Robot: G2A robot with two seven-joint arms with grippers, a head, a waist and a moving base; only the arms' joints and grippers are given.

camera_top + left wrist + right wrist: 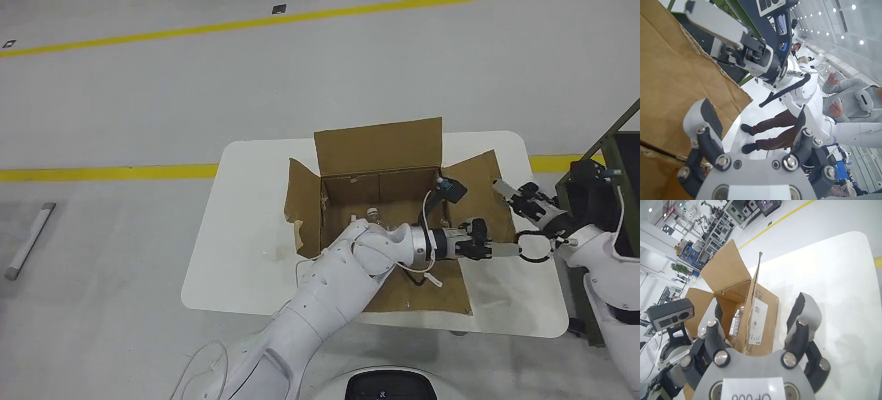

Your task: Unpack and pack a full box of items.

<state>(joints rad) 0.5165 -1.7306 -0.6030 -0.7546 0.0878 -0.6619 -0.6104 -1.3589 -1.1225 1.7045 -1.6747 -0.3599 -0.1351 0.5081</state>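
Note:
An open cardboard box stands on the white table with its flaps spread out. Clear plastic bottles stand inside it, near the middle. My left gripper hangs open over the outer edge of the right flap, with nothing between its fingers. My right gripper is open just beyond that same flap, close to the left one. In the right wrist view the box wall's torn edge runs up between the open fingers, unclamped.
A dark green frame stands off the table's right end, behind the right arm. The left arm lies across the box's front flap. Bare table surface stretches to the right of the box.

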